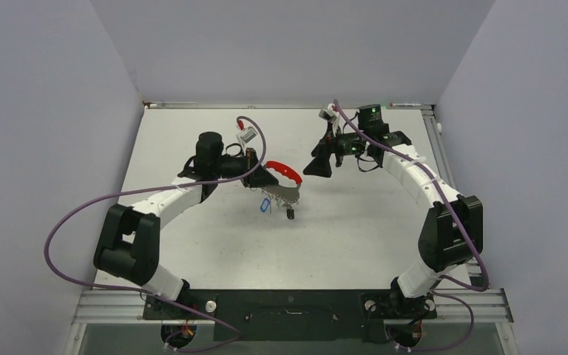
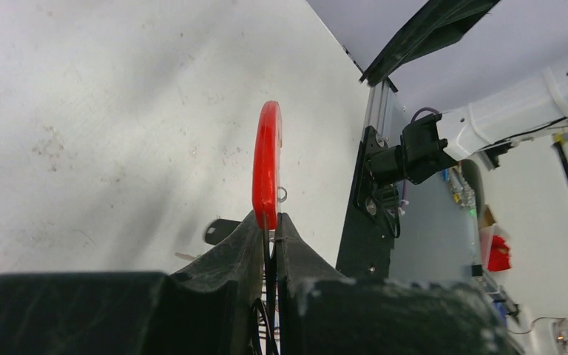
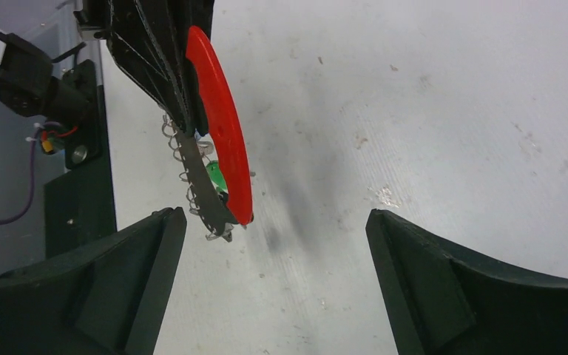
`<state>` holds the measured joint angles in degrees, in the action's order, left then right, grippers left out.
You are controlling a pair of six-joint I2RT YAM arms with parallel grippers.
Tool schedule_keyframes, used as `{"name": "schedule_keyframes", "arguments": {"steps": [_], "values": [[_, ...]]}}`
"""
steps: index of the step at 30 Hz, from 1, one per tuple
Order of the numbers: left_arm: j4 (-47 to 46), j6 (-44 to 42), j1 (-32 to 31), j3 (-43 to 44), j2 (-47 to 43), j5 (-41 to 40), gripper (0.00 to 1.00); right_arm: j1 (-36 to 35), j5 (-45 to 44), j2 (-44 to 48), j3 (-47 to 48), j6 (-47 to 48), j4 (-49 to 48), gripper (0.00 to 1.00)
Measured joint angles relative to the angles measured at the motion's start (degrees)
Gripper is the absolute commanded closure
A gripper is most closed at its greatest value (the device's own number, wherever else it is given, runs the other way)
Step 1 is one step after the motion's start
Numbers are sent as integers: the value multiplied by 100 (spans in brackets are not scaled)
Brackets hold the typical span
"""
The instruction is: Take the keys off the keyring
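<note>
The black left gripper pinches the red-and-grey curved keyring above the white table. 1 blue-headed key shows at its 6 o'clock, and 1 green-headed key sits against the arc. At the ring's 3 o'clock, the black right gripper is spread wide, touching nothing.

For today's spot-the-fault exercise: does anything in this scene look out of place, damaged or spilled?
Nothing stands out. The keyring is clamped in the left gripper, keys hanging from it, and the right gripper is open, facing it.
</note>
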<state>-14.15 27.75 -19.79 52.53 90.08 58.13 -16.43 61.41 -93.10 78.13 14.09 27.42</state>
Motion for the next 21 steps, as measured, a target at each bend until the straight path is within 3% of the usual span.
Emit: {"name": "schedule_keyframes", "arguments": {"steps": [5, 10, 15, 17, 19, 21], "values": [[109, -568, -4, 26, -605, 98, 100, -251, 411, 0, -59, -485, -461, 4], [-269, -540, -2, -4, -802, 293, 100, -605, 564, 0, -133, -857, -820, 17], [-1001, -160, 2, -238, -802, 420, 100, -1047, 568, -11, -168, -1139, -1139, 44], [-1016, -155, 2, -245, -802, 470, 99, -1178, 568, -31, -168, -1143, -1147, 60], [-833, -337, 9, -212, -807, 511, 93, -1231, 557, -44, -168, -1113, -1121, 84], [-431, -647, 44, -109, -809, 555, 82, -1226, 525, -46, -166, -1040, -1075, 94]]}}
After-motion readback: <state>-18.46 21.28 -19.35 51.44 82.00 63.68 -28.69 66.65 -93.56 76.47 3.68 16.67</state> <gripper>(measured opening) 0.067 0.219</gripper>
